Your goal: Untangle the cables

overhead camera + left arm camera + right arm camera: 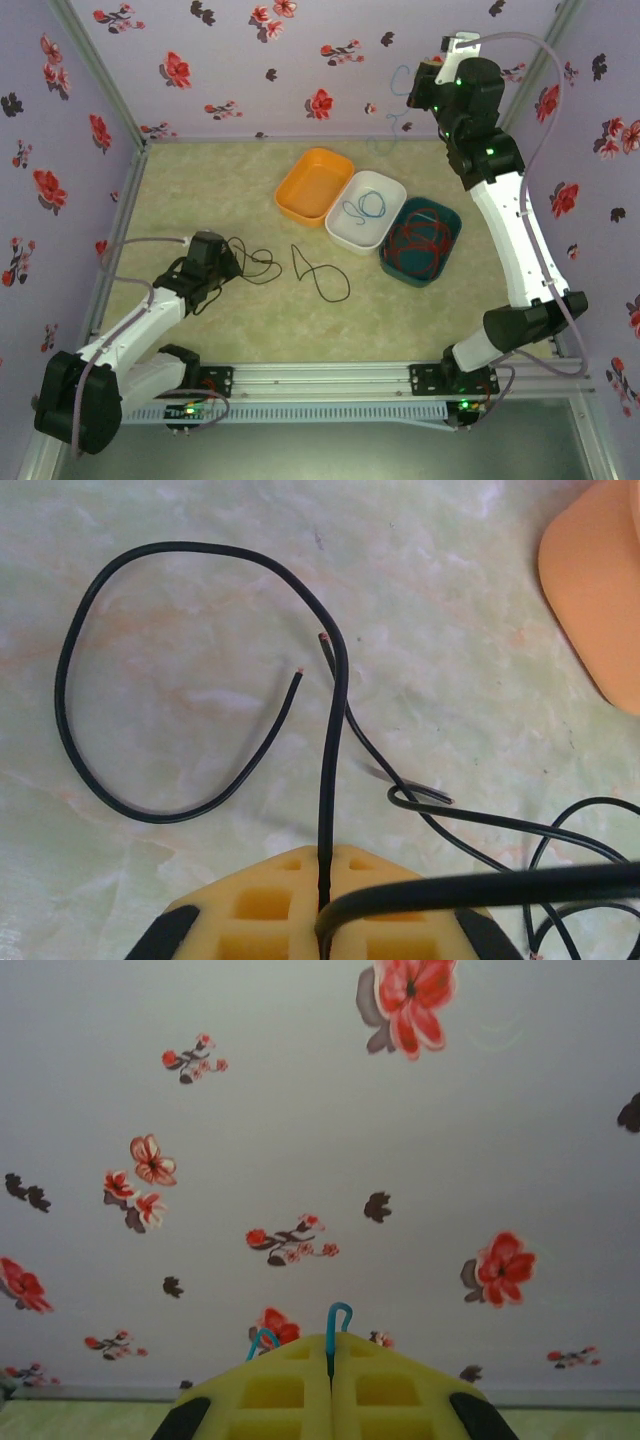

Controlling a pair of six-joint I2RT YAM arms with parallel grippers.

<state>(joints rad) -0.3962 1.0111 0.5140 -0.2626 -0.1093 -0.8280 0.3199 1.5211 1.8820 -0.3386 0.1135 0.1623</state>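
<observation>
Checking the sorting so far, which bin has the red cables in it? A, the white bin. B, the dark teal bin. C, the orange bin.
B: the red cables lie coiled inside the dark teal bin, while the white bin next to it holds a blue cable.

Free table [200, 190] is left at the far left and along the near edge. The centre right is taken up by the orange tray [312, 188], white tray [360, 236] and teal tray [450, 222], set side by side. Black cables [258, 265] are strewn just left of them.
</observation>
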